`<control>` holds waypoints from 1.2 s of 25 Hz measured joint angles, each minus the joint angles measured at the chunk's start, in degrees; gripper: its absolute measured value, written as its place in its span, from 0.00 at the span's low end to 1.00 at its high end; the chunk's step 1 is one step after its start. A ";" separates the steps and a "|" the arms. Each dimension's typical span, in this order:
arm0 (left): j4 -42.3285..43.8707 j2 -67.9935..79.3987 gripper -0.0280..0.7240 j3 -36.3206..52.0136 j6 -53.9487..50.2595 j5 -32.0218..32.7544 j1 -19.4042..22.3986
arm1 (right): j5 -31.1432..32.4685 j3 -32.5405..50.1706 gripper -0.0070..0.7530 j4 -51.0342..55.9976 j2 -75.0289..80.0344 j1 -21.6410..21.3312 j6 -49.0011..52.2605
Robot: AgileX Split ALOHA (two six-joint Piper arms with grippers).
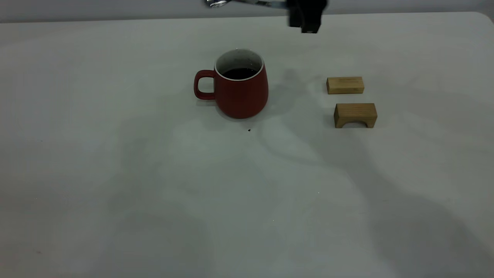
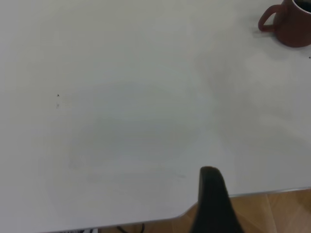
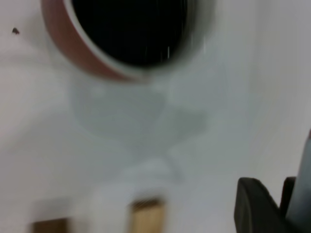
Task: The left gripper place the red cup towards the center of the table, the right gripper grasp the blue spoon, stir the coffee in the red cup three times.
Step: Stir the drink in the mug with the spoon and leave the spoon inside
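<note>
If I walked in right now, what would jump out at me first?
The red cup, holding dark coffee, stands alone near the middle of the pale table. To its right sit two wooden blocks. Above, at the far edge, the right gripper hangs with the blue spoon.

Two tan wooden blocks to my right: flat block [image 1: 345, 85], arched block [image 1: 355, 115] just nearer, apart.

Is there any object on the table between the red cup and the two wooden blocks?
No. In the exterior view the table between the red cup and the wooden blocks is bare, showing only a soft shadow.
</note>
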 joint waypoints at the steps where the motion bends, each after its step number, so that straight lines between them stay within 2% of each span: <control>1: 0.00 0.00 0.78 0.00 0.00 0.00 0.00 | -0.99 0.00 0.17 0.00 0.27 0.56 -4.54; 6: 0.00 0.00 0.78 0.00 0.00 0.00 0.00 | -1.35 0.00 0.17 1.22 1.21 1.67 -23.50; 15: 0.00 0.00 0.78 0.00 0.00 0.00 0.00 | -2.11 0.00 0.17 6.90 1.21 1.95 -43.57; 19: 0.00 0.00 0.78 0.00 0.00 0.00 0.00 | -6.05 0.00 0.17 7.62 1.21 1.95 -50.49; 24: 0.00 0.00 0.78 0.00 0.00 0.00 0.00 | -7.37 0.00 0.17 8.24 1.21 1.95 -57.98; 30: 0.00 0.00 0.78 0.00 0.00 0.00 0.00 | -7.99 0.00 0.17 6.69 1.21 1.95 -59.60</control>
